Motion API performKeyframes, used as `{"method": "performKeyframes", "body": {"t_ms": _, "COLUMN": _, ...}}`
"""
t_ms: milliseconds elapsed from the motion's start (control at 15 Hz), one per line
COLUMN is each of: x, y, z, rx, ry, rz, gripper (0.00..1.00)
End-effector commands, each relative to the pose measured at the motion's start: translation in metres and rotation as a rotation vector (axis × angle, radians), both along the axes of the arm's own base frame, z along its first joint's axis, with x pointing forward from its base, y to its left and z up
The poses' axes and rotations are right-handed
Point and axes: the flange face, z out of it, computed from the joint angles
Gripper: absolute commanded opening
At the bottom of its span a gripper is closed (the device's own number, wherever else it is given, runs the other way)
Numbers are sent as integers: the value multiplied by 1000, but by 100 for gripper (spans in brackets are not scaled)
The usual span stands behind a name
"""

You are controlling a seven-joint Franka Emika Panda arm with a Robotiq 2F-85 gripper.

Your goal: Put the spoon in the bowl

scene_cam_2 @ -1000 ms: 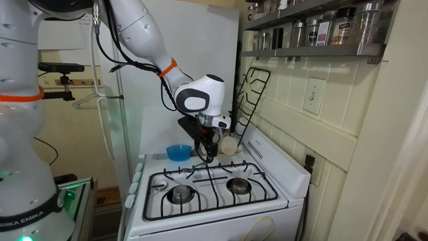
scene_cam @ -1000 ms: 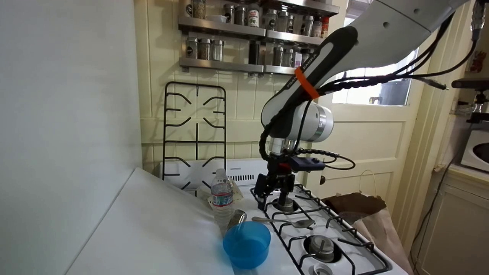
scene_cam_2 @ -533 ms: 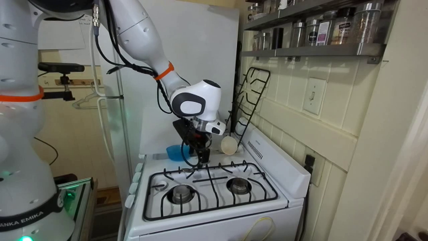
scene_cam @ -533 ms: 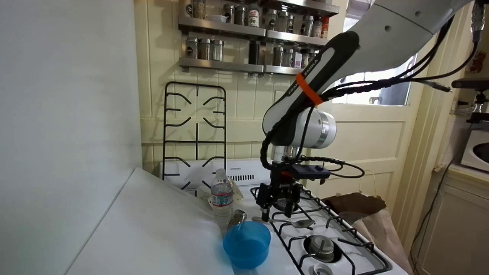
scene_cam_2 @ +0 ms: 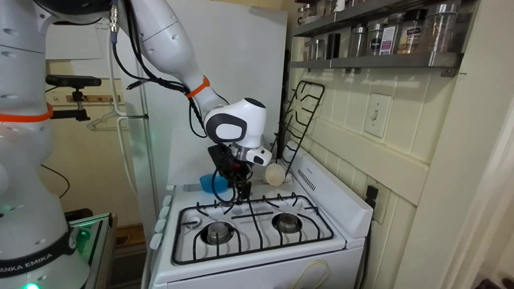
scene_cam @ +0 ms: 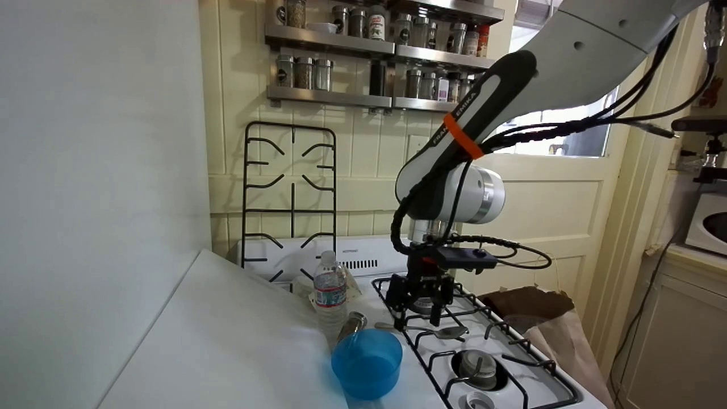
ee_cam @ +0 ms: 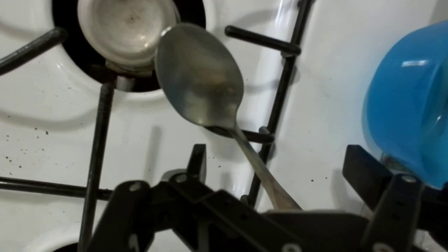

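The spoon [ee_cam: 206, 84] lies ungrasped across the grate [ee_cam: 280, 94]; the bowl [scene_cam: 366, 375] stands apart from it, to the left and nearer in an exterior view. The tool [ee_cam: 278, 162] is spread wide and holds nothing, with the spoon's handle [ee_cam: 260, 169] running between its two sides in the wrist view, so alignment appears nearly complete. Remaining steps, by judgement: lower if required, close on the handle, lift, carry to the bowl, and release.
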Motion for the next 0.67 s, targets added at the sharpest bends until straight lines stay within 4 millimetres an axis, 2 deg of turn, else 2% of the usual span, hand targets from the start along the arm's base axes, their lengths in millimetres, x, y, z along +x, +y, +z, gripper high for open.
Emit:
{"method": "performKeyframes", "body": {"t_ms": 0, "x": 7, "y": -3, "z": -4, "rx": -3, "ry": 8, "rz": -3, "gripper": 72}}
{"method": "performKeyframes", "body": {"t_ms": 600, "x": 26, "y": -9, "z": -11, "rx": -5, "ry": 12, "rz": 22, "gripper": 4}}
